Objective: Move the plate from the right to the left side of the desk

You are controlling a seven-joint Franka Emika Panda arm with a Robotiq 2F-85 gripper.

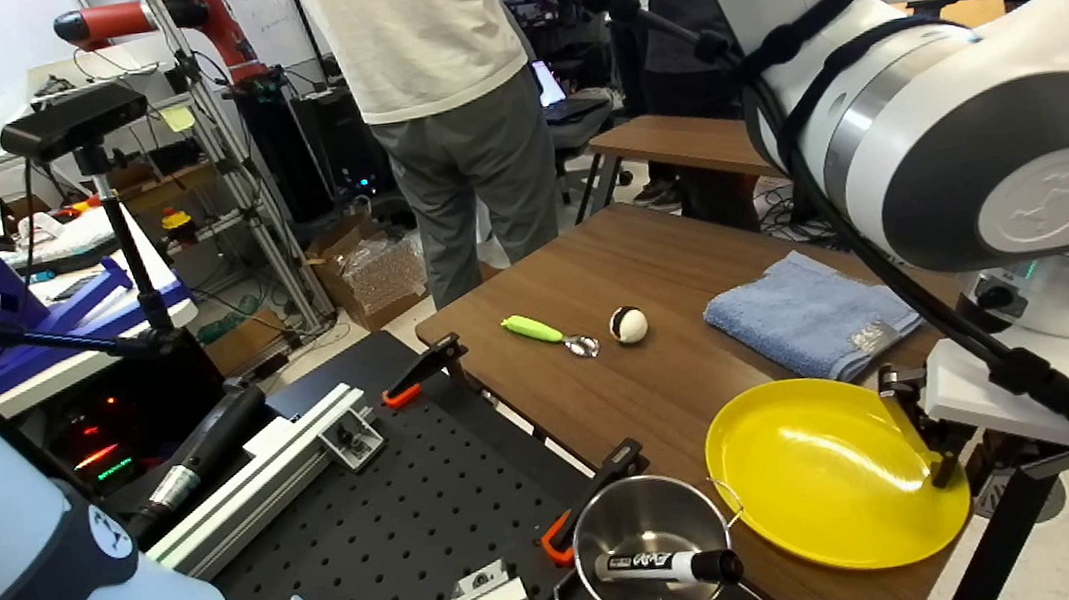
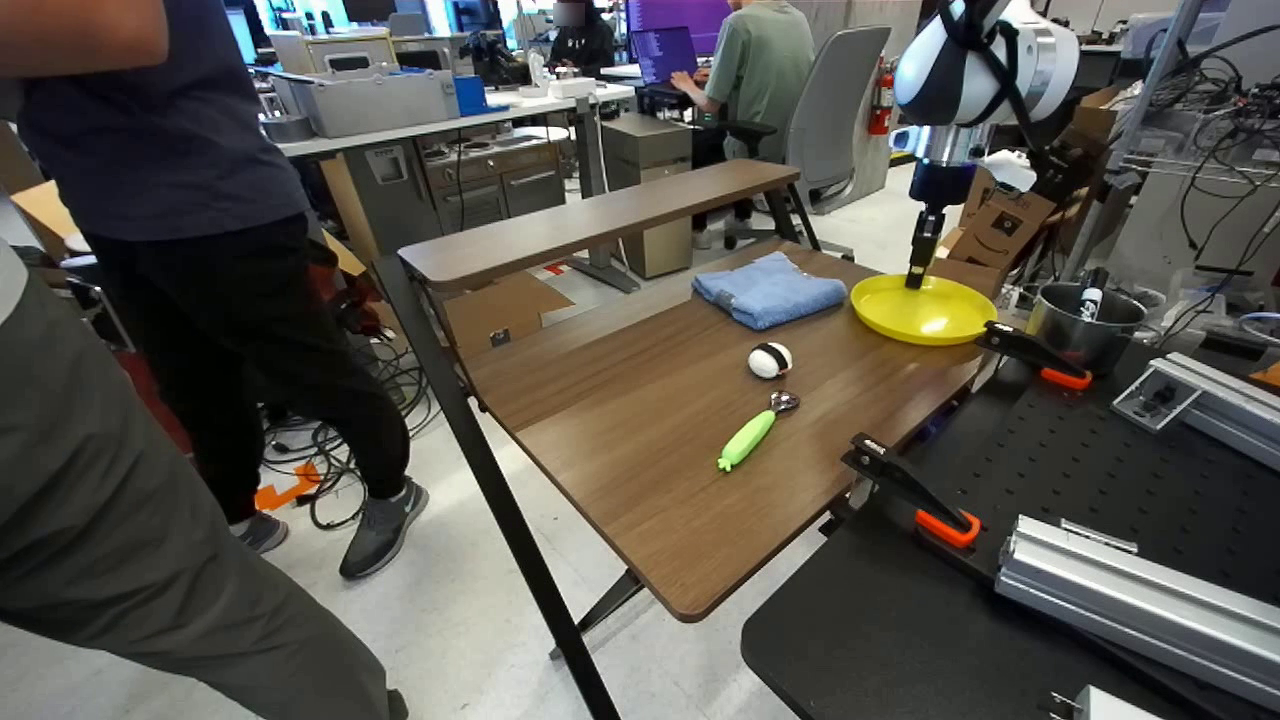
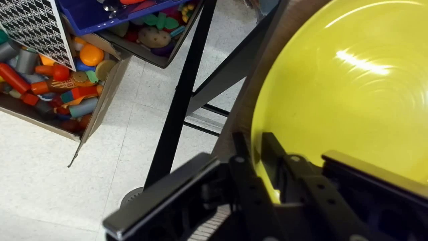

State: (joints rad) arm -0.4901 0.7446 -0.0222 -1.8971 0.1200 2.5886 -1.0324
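The bright yellow plate [image 1: 814, 459] lies near one end of the brown desk [image 1: 593, 374], beside the desk edge. It looks flat on the desk in an exterior view [image 2: 930, 310]. My gripper [image 2: 917, 272] points down at the plate's rim. In the wrist view the plate [image 3: 334, 87] fills the right side, and the fingers [image 3: 256, 142] stand close on either side of its rim. One finger is inside the plate and one outside. A thin gap shows near the outer fingertip; whether both fingers press on the rim is unclear.
A folded blue cloth [image 2: 768, 290] lies beside the plate. A white ball with a black band [image 2: 769, 360] and a green-handled scoop [image 2: 750, 438] lie farther along. A metal pot [image 1: 610, 523] holding a marker stands close to the plate, by clamps on the black board [image 1: 397, 507].
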